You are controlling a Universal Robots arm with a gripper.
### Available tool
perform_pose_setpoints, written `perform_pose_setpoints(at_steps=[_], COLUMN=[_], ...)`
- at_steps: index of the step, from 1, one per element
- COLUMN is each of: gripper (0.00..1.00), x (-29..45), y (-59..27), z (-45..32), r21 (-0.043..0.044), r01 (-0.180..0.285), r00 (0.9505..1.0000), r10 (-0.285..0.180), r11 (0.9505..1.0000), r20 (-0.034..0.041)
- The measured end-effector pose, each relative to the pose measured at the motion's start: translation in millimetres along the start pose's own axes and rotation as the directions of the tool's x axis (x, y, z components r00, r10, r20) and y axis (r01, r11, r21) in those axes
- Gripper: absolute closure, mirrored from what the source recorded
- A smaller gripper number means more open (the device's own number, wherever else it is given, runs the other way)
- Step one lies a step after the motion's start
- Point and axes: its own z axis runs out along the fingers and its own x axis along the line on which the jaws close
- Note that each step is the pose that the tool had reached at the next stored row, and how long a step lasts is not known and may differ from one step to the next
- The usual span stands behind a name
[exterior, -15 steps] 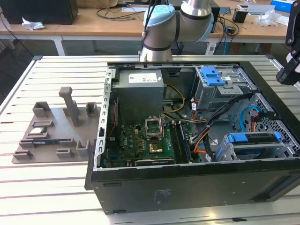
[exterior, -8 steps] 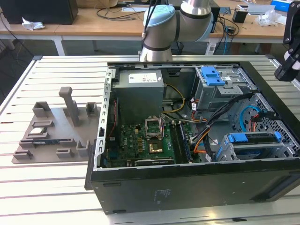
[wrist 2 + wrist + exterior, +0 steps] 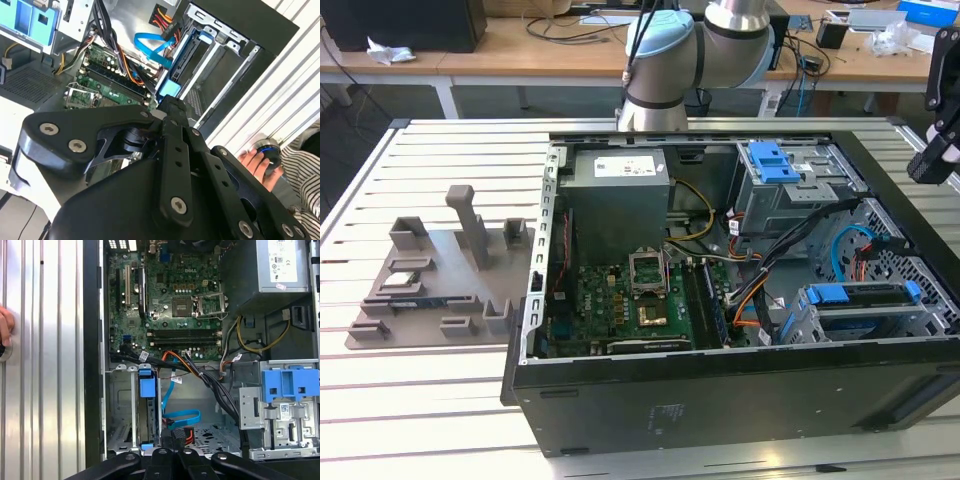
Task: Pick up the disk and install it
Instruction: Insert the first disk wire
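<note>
A slatted metal table point(image 3: 440, 400) carries an open computer case point(image 3: 720, 400). Inside the case, the motherboard point(image 3: 620, 300) lies toward the exterior view's left, and a grey drive cage point(image 3: 790, 190) stands at the far right. The disk point(image 3: 865, 297) sits on edge in the bay at the near right corner, and its blue rails also appear in the first wrist view point(image 3: 148, 412). The gripper point(image 3: 177, 434) hangs above that side, apart from the disk, with its fingers pressed together on nothing. A person's hand point(image 3: 254, 161) rests on the table beside the case.

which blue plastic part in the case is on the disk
The narrow blue rail on the disk, standing edge-on in its bay; the wide blue latch tops the grey cage.
</note>
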Motion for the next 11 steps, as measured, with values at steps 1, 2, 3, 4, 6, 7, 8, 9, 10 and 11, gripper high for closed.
perform_pose_setpoints(at_steps=[1,2,3,4,6,7,8,9,10,11], gripper=[0.89,0.89,0.89,0.89,0.89,0.89,0.89,0.89,0.89,0.89], x=[-0.2,-0.6,-1.0,-1.1,-1.5,-1.6,-1.7,-1.8,-1.9,-2.1], y=[-0.9,-3.3,-6.1,-7.5,-9.9,-10.5,-11.2,-12.1,-12.6,-13.7], z=[0.5,1.8,3.3,4.2,5.7,6.1,6.6,7.2,7.7,8.4], r21=[0.0000,-0.0001,0.0000,0.0000,0.0000,0.0000,-0.0001,0.0000,-0.0001,-0.0001], r01=[0.000,0.000,0.000,0.000,0.000,0.000,0.000,0.000,0.000,0.000], r00=[1.0000,1.0000,1.0000,1.0000,1.0000,1.0000,1.0000,1.0000,1.0000,1.0000], r10=[0.000,0.000,0.000,0.000,0.000,0.000,0.000,0.000,0.000,0.000], r11=[1.0000,1.0000,1.0000,1.0000,1.0000,1.0000,1.0000,1.0000,1.0000,1.0000], r20=[0.0000,0.0000,0.0000,0.0001,0.0000,0.0000,0.0000,0.0000,0.0002,0.0000])
